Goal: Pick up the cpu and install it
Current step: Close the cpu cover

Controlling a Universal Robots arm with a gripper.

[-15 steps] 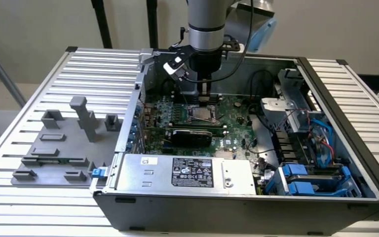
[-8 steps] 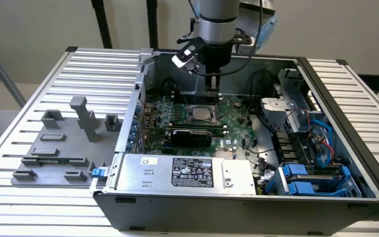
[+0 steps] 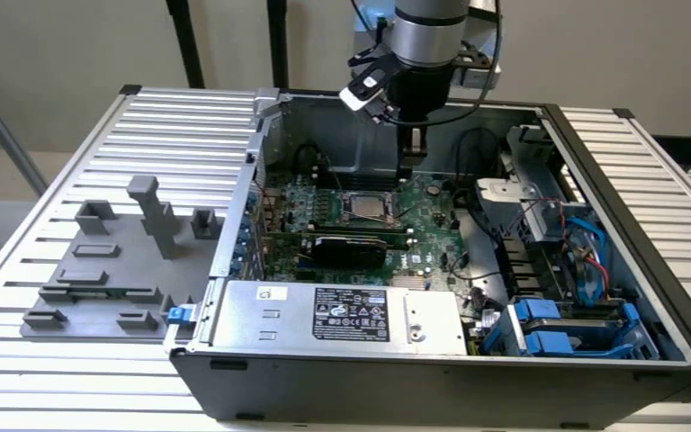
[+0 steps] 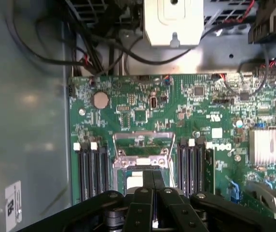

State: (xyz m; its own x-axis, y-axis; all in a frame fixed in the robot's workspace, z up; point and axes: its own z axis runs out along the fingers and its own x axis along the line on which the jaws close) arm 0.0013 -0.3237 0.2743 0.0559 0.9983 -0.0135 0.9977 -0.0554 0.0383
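While the gripper [image 3: 408,176] is hanging over the socket [image 4: 139,153] with fingers pressed together, gripping nothing, we are seeing the cpu [image 3: 376,205] lying inside that socket.

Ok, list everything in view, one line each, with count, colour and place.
table: one, silvery slats, under everything
computer case: one, dark grey, open, on the table
motherboard: one, green, inside the case
cpu: one, silvery-white, in the socket at mid-board
socket frame: one, metal, around the socket
memory slots: two banks, black, flanking the socket
heatsink: one, silver, finned, on the motherboard
power supply: one, silver with black label, case's near edge
drive brackets: at least two, blue, case corner at the exterior view's right
fixture blocks: several, grey, on the table at the exterior view's left
robot arm: one, silver, above the case
gripper: one, black, over the socket, jaws shut
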